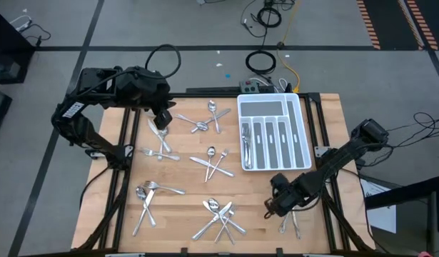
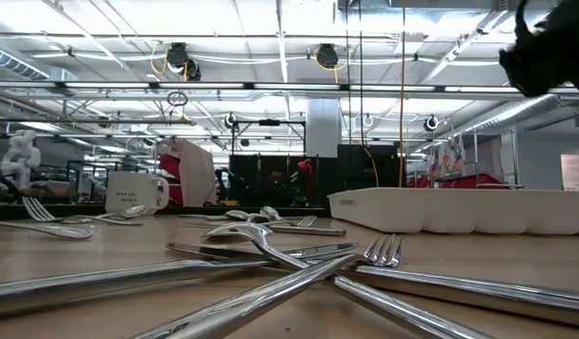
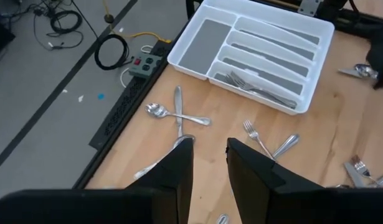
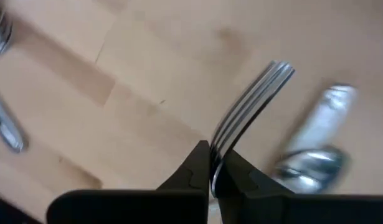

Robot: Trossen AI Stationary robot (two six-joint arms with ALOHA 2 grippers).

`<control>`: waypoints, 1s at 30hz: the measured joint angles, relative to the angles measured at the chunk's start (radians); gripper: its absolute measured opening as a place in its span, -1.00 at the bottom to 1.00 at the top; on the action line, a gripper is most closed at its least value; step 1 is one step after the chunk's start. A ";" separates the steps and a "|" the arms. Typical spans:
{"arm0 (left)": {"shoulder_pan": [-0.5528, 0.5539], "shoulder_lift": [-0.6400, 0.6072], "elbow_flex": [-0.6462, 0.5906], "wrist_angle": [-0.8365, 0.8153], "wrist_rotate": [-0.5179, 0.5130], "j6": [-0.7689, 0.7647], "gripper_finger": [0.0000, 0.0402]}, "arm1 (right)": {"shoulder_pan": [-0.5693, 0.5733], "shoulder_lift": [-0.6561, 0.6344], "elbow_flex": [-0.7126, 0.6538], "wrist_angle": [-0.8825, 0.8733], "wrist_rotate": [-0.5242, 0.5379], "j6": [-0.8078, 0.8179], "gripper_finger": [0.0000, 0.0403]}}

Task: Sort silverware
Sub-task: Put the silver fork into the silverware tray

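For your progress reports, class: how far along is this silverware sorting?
Barely begun. Done: a few forks lie in one slot of the tray. In hand: the right pincer grips a fork. Left: many pieces remain scattered across the table.

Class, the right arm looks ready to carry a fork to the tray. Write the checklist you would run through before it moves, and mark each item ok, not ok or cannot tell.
1. Right gripper shut on the fork: ok; the tines stick out past the fingertips.
2. Only one piece held: ok in the right wrist view; the spoon lies apart on the wood.
3. Fork lifted clear of the table: cannot tell.
4. Tray compartment with forks already in it is reachable: ok; it is the outer slot.
5. Left gripper out of the path: ok; it hangs at the table's far left side, jaws apart, holding nothing.
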 joint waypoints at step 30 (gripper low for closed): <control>0.000 0.000 0.000 0.000 0.000 0.046 -0.49 | -0.715 0.557 0.949 -0.711 0.432 -0.738 -1.00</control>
